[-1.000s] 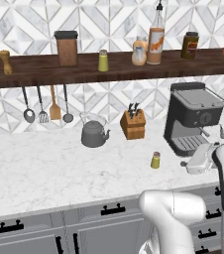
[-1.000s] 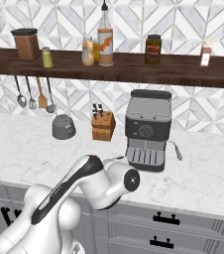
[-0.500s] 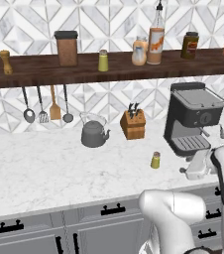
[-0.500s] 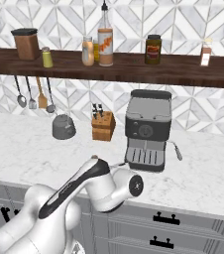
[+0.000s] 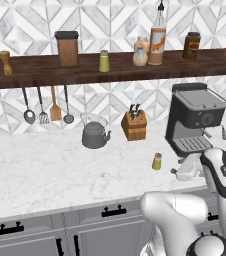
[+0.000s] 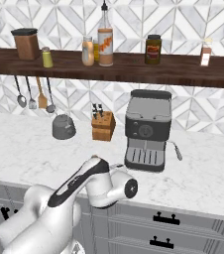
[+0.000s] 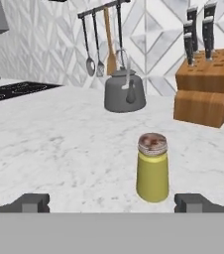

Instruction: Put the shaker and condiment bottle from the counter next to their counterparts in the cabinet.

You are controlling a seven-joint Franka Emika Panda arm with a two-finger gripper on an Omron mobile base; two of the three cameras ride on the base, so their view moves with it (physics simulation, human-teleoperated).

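The shaker (image 7: 152, 168), yellow-green with a brown cap, stands upright on the white marble counter (image 5: 60, 170) and shows small in the left base view (image 5: 156, 161). My gripper (image 7: 114, 203) is open just short of it, low over the counter. The shaker sits a little ahead, nearer the right fingertip (image 7: 196, 202). In the left base view the gripper (image 5: 177, 171) hangs just right of the shaker. On the dark wooden cabinet shelf (image 5: 35, 75) stand the counterparts, a matching shaker (image 5: 104, 61) and a squat orange bottle (image 5: 140, 51). The tall condiment bottle (image 5: 157, 35) stands beside the squat one.
A grey kettle (image 5: 93, 134) and a wooden knife block (image 5: 134, 124) stand at the back of the counter. A black coffee machine (image 5: 195, 120) is to my gripper's right. Utensils (image 5: 47, 107) hang under the shelf. A brown canister (image 5: 67, 49) and dark jar (image 5: 191, 46) share the shelf.
My hand has edged left and lower over the counter, closer to the shaker. The jaws stay open and the shaker has not moved.
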